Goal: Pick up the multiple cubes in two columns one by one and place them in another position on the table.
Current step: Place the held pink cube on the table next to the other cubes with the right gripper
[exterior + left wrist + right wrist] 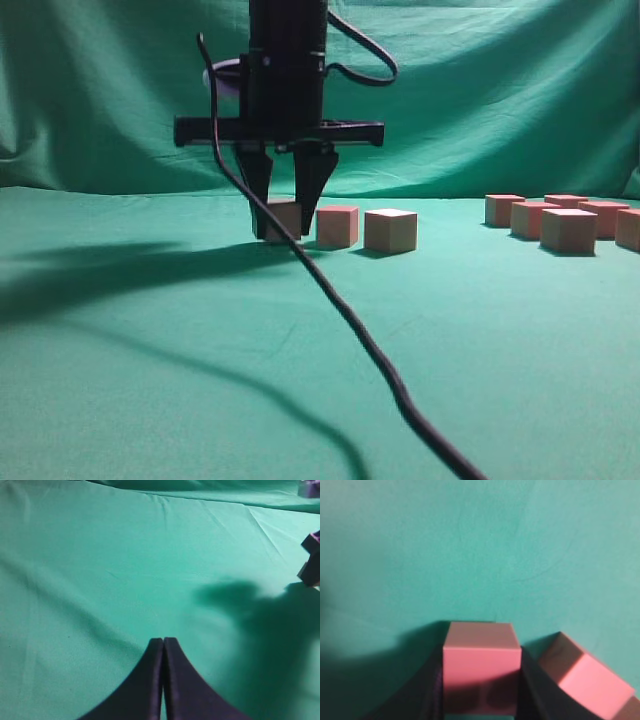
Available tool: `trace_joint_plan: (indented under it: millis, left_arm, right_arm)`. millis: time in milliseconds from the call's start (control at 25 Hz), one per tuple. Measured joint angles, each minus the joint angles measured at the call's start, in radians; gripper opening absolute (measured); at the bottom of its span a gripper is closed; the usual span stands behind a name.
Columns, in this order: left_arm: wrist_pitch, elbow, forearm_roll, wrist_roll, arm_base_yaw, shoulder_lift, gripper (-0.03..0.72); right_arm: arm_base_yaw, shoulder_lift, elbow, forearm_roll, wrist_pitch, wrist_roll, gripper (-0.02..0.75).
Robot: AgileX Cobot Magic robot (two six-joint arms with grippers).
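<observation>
My right gripper (285, 205) reaches across to the left-centre of the green table (150, 330). Its two fingers press both sides of a pink cube (283, 221) that rests on the cloth; the same cube fills the right wrist view (481, 672) between the jaws (481, 690). Two more cubes stand in a row right of it (337, 226) (390, 230); both show in the right wrist view (587, 677). Several cubes in two columns stand at the far right (568, 230). My left gripper (163, 642) is shut and empty above bare cloth.
A black cable (350, 320) hangs from the arm and trails across the table to the front right. The green backdrop (500, 100) rises behind the table. The other arm's gripper (312, 560) shows at the right edge of the left wrist view.
</observation>
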Motion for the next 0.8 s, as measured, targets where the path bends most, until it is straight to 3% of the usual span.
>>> trace_joint_plan:
  millis: [800]
  left_arm:
    - [0.0, 0.0, 0.0, 0.0, 0.0, 0.0, 0.0]
  right_arm:
    - [0.0, 0.016, 0.0, 0.016, -0.002, -0.021, 0.26]
